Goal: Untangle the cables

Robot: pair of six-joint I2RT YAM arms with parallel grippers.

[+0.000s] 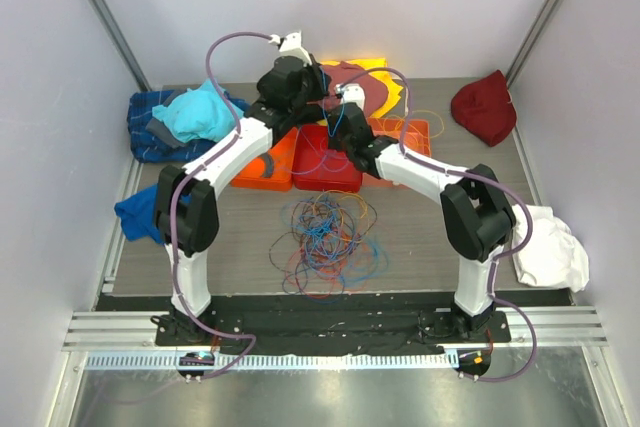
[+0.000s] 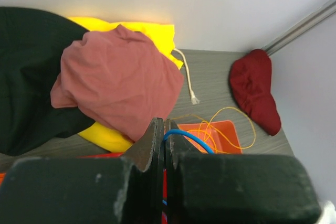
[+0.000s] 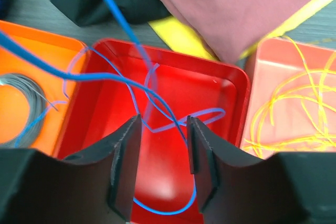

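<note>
At the far side of the table [image 1: 230, 237], over the red tray [image 3: 226, 103], the right gripper [image 3: 163, 124] stands released, fingers apart and holding nothing. A blue cable [image 3: 113, 11] runs loosely past them into the tray. Just beside it, the left gripper [image 2: 164, 127] is clenched on the blue cable, which arcs out from its pressed-together fingers. Both arms reach forward and inward, elbows raised, wrists close together above the trays. An orange tray [image 3: 31, 45] sits left of the red one, and a second orange tray [image 3: 273, 72] on the right holds yellow cable [image 3: 294, 98]. The tangle of cables [image 1: 330, 232] lies on the tabletop between the arms, well apart from both grippers. A pink cloth [image 2: 115, 77] lies against the trays' far edge.
</note>
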